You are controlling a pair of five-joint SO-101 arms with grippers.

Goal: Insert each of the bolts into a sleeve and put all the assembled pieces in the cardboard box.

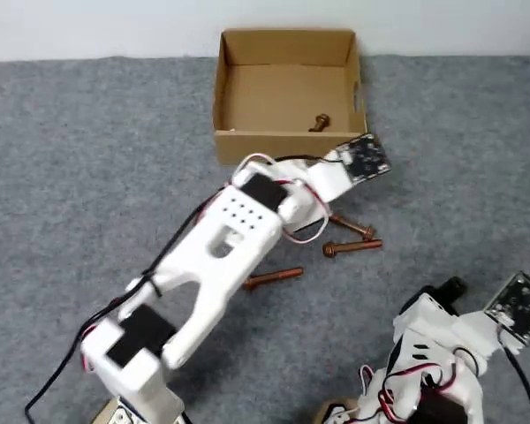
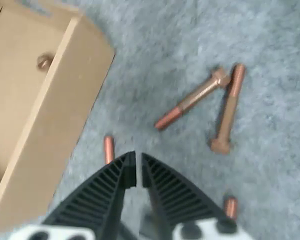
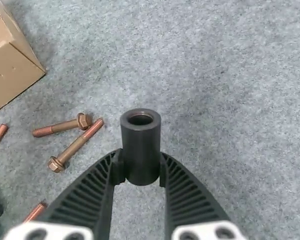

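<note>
**Sleeve in hand, bolts loose by the box**

The right gripper (image 3: 140, 161) has its fingers clenched on the lower half of a black sleeve (image 3: 140, 135). It holds the sleeve upright over the grey bench (image 3: 240, 75), open bore facing up. The sleeve looks like a short, thick-walled metal tube: stiff, probably heavy for its size, and smooth enough to slip. A grasp across the body below the mouth, as here, seems right, since it leaves the bore free.

The left gripper (image 2: 138, 162) hangs above the bench near the box's front corner, fingers drawn almost together with nothing between them. Beyond it lie a first bolt (image 2: 192, 99) and a second bolt (image 2: 229, 107), close to touching at one end in a V. A third bolt (image 1: 274, 277) lies apart from them.

The bolts look rigid and hard to damage, but their round shanks would likely roll. They are best taken across the plain shank near the flanged head, leaving the threaded end free to enter the sleeve.

The cardboard box (image 1: 274, 147) looks light and thin-walled, and would probably shift if nudged. It holds one small brown piece (image 1: 319, 122) near its front wall. I cannot tell whether that piece carries a sleeve.
</note>
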